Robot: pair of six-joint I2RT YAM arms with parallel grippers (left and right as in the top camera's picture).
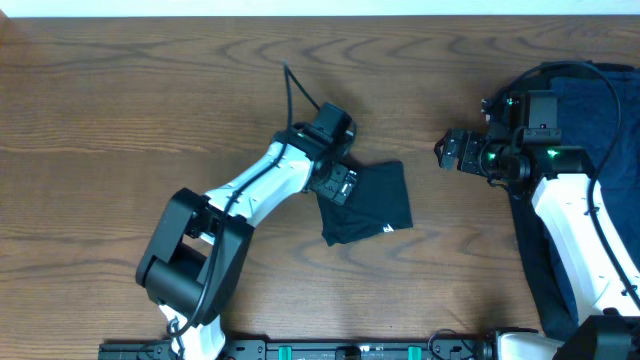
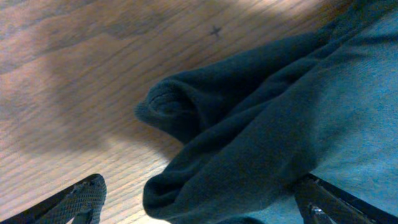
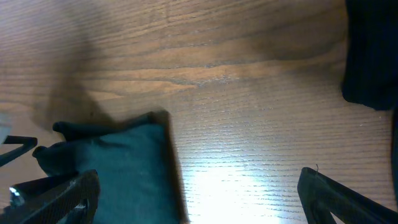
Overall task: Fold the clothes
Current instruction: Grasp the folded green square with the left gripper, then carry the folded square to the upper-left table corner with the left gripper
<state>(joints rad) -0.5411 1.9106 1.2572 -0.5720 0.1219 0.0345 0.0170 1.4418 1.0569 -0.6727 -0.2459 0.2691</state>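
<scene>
A folded black garment [image 1: 372, 205] with a small white label [image 1: 388, 230] lies on the table's middle. My left gripper [image 1: 337, 186] is over its left edge, open. In the left wrist view, the bunched cloth edge [image 2: 249, 137] lies between the spread fingers [image 2: 81, 199] without being pinched. A heap of navy clothes [image 1: 590, 95] lies at the far right under the right arm. My right gripper [image 1: 447, 152] hovers open to the right of the folded garment, apart from it. The right wrist view shows that garment [image 3: 118, 162] by the left finger [image 3: 62, 196], with bare wood between the jaws.
The wooden table [image 1: 150, 100] stretches to the left and back. The left arm's cable [image 1: 300, 90] arcs above the left wrist. Dark cloth of the heap [image 3: 373, 56] shows at the right wrist view's top right corner.
</scene>
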